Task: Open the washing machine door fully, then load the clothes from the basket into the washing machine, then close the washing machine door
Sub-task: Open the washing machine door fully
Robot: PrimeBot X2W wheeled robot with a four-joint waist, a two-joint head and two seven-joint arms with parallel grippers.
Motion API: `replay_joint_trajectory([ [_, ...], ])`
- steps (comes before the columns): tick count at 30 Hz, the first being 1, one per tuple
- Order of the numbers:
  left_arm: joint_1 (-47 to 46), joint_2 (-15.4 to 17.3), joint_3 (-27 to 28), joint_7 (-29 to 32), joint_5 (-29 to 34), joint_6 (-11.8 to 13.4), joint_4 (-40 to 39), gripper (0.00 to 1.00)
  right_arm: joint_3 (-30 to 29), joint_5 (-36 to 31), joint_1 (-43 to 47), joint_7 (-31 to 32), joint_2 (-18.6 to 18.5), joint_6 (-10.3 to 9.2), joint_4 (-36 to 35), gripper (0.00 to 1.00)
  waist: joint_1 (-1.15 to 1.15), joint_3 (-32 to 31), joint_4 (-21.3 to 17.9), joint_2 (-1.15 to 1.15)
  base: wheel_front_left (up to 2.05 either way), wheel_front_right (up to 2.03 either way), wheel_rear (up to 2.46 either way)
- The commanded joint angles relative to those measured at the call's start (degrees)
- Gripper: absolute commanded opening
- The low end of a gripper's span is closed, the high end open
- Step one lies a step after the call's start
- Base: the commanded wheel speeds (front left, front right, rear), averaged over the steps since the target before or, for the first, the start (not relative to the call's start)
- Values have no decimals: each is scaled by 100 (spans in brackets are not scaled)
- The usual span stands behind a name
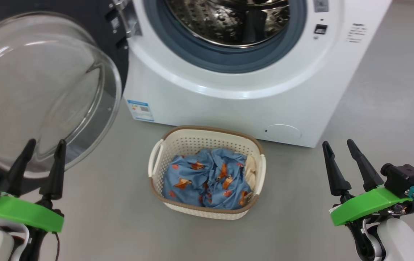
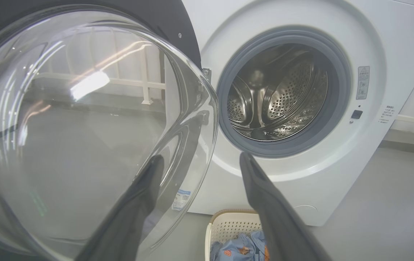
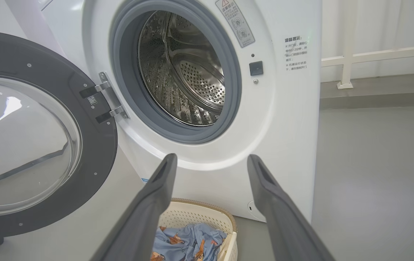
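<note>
Dark jaws of left gripper (image 1: 45,145) and right gripper (image 1: 337,143) gape empty, the washing machine door (image 1: 47,83) just beyond the left pair. The basket (image 1: 207,129) of clothes (image 1: 207,177) lies between them, whole in the head view, cropped in both wrist views.

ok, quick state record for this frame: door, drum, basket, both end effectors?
door: round black-rimmed door with clear glass bowl, swung open, left of the opening
machine: white front-loading washing machine
drum: perforated steel drum, no clothes visible inside
basket: cream perforated plastic basket, on grey floor before machine
clothes: light-blue printed garments, in basket
left end effector: open, empty, near door glass
right end effector: open, empty
</note>
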Motion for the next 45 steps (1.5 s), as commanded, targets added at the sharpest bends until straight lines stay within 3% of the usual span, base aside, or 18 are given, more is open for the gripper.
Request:
replay_joint_trajectory([
  [1,-37,178,308,-37,65,50,-171,100,120,13,-1,-47,-73,32,-179,100,0,-92,-307,0,0,0,0],
  [23,712,-487,1200,-37,799,201,-475,100,100,-179,-32,-47,-172,32,-395,100,0,-75,-1320,0,0,0,0],
  [32,894,-765,1390,-37,1210,-110,-624,100,-5,-259,-30,-47,-228,32,-500,100,0,-78,-1491,0,0,0,0],
  [45,888,-1059,1541,-37,1895,-223,-495,100,-134,-345,-6,-47,-188,32,-592,100,0,-10,-1495,0,0,0,0],
])
